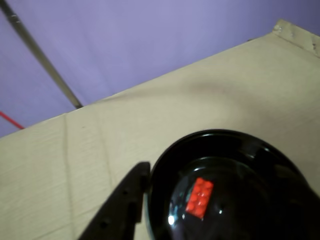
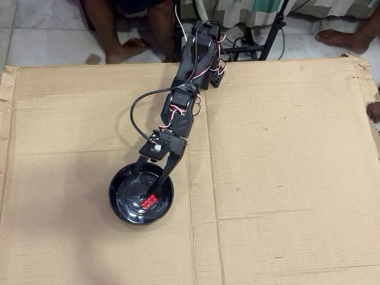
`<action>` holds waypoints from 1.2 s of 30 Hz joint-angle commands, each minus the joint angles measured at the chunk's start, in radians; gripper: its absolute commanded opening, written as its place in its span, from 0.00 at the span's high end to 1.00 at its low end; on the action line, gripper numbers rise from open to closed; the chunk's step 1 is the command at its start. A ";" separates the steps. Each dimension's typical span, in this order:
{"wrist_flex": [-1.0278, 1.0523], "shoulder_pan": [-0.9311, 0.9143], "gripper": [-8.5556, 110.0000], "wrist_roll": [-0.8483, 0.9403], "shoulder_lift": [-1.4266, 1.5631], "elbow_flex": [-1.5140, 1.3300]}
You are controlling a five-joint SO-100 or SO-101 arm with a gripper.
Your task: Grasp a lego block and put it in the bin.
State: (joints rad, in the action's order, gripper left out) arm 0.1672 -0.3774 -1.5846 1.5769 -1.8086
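Note:
The red lego block (image 1: 200,197) lies flat on the floor of the black bowl, the bin (image 1: 165,180). In the overhead view the block (image 2: 148,202) sits just right of the centre of the bin (image 2: 119,202). My gripper (image 2: 146,183) hangs over the far side of the bin, open, with nothing between the jaws. The block lies free just beyond the fingertips. In the wrist view one black finger (image 1: 125,205) shows at the bin's left rim. The other finger merges with the dark bin at the right, and the gripper (image 1: 215,172) spans only part of the bowl.
The bin stands on a large sheet of brown cardboard (image 2: 285,154) that covers the table. The arm's base (image 2: 205,53) is at the far edge. People's feet (image 2: 127,47) and a stand's legs (image 2: 270,35) are beyond that edge.

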 commanded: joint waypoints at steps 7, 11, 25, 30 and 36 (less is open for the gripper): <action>-0.005 0.092 0.70 0.003 0.267 -0.193; -0.005 0.138 0.70 0.003 0.354 -0.287; -0.005 0.284 0.70 0.049 0.721 -0.675; -0.005 0.311 0.70 0.189 0.902 -0.859; -0.006 0.367 0.70 0.268 1.091 -1.046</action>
State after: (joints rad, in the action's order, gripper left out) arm 0.1672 -0.0261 -1.3514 2.5986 -2.8225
